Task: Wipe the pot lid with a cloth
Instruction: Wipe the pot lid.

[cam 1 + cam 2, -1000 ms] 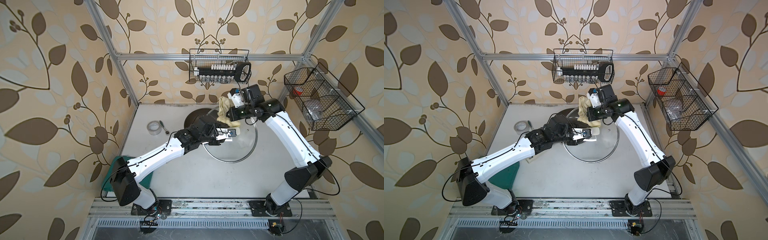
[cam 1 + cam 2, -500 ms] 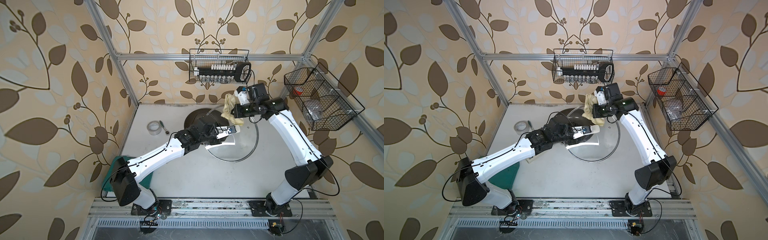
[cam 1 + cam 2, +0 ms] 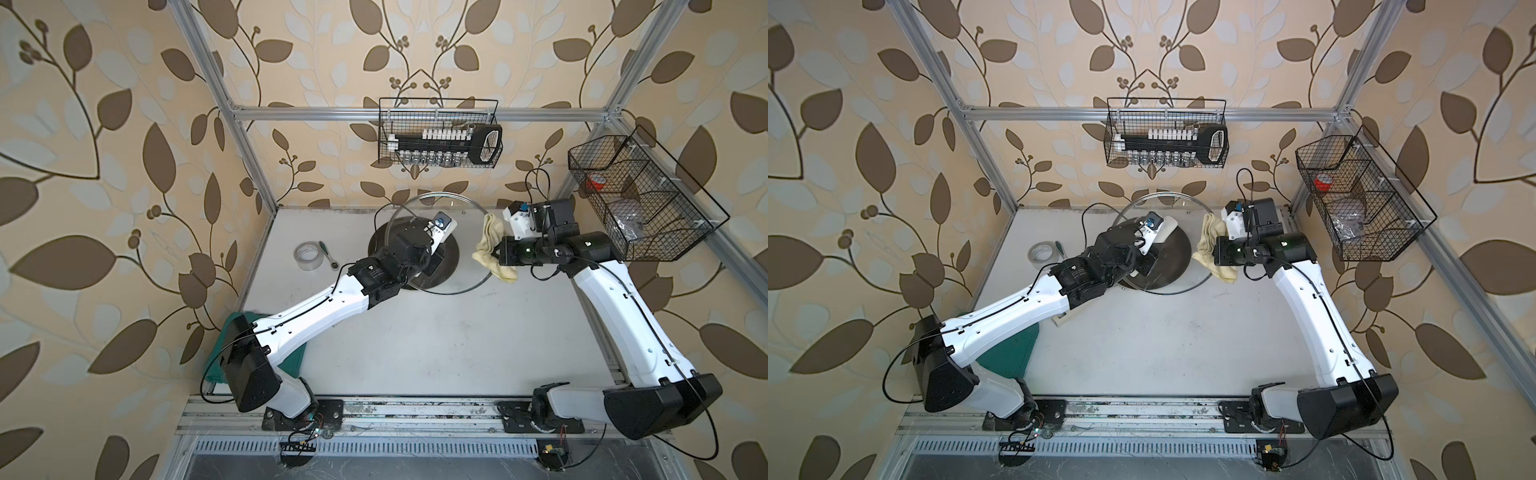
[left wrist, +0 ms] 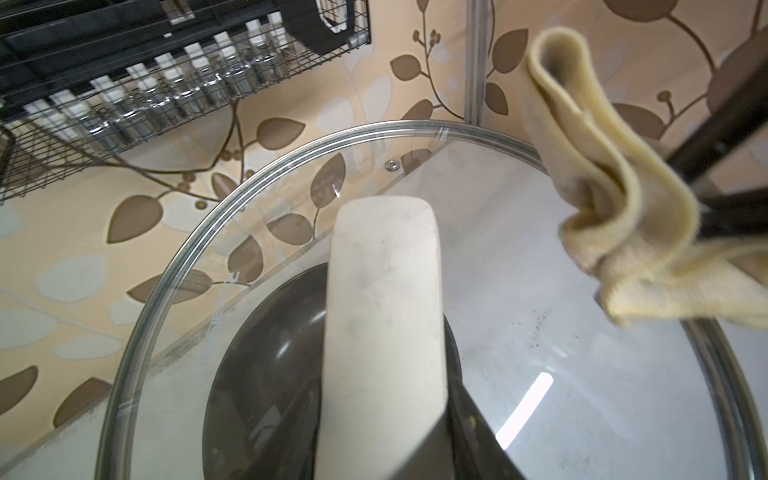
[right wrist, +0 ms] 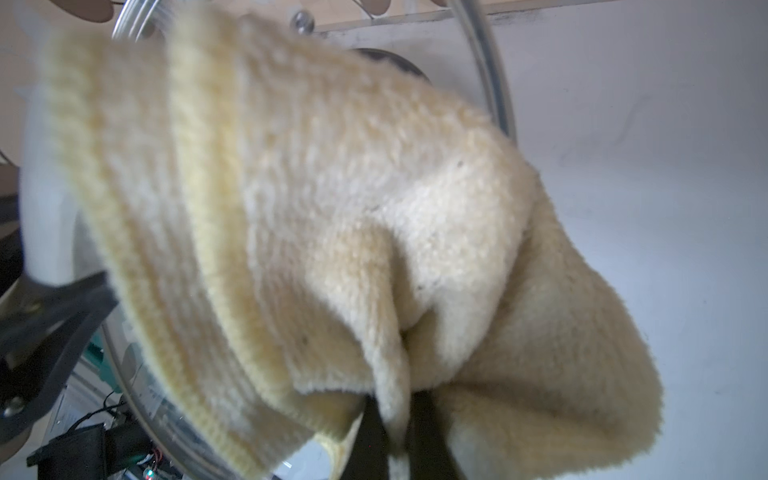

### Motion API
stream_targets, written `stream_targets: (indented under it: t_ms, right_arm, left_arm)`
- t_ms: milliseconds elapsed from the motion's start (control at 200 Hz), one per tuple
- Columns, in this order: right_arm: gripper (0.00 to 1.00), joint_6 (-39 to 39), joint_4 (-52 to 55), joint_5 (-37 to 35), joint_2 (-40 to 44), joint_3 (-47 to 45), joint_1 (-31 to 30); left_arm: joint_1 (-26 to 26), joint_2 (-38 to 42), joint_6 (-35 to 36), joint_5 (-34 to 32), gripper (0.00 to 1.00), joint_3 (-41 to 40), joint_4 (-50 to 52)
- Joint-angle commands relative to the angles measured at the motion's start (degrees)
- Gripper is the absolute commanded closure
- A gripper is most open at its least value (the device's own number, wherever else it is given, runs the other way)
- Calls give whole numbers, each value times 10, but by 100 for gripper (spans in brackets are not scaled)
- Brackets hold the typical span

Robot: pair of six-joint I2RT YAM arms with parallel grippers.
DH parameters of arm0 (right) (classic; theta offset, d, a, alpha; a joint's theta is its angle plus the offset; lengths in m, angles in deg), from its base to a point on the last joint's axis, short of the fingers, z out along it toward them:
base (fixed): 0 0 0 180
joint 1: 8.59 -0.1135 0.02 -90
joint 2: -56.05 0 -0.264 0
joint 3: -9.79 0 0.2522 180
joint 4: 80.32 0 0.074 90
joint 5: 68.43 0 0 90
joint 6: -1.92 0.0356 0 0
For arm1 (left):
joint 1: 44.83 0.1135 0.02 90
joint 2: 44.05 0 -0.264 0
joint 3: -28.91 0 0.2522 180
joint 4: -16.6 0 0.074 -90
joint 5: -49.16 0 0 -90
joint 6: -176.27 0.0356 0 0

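My left gripper point(image 4: 384, 449) clamps the lid point(image 4: 540, 332) by its handle point(image 4: 382, 311). My right gripper point(image 5: 399, 440) pinches the cloth point(image 5: 332, 208), which hangs right at the lid's edge.

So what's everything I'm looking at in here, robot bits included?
table: one, pale grey
pan: one, dark, under the lid
pot lid: one, clear glass, tilted above the pan
cloth: one, pale yellow, by the lid's rim
tape roll: one, whitish, table's far left
tool: one, green-handled, beside the tape
case: one, green, table's near left
wire baskets: two, black, on the walls
left fingers: black, shut on lid's handle
right fingers: black, shut on cloth
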Motion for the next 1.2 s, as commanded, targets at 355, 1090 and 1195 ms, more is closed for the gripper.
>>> stream_targets:
  t_ms: [355, 1090, 1195]
  right_arm:
    - [100, 19, -6, -35, -14, 15, -166]
    - [100, -40, -14, 10, -97, 101, 81]
    - [100, -45, -13, 2, -131, 140, 44]
  left_arm:
    - [0, 8, -112, -61, 100, 86, -203]
    - [0, 73, 347, 261, 100, 0, -224]
    - [0, 69, 414, 279, 100, 5, -198]
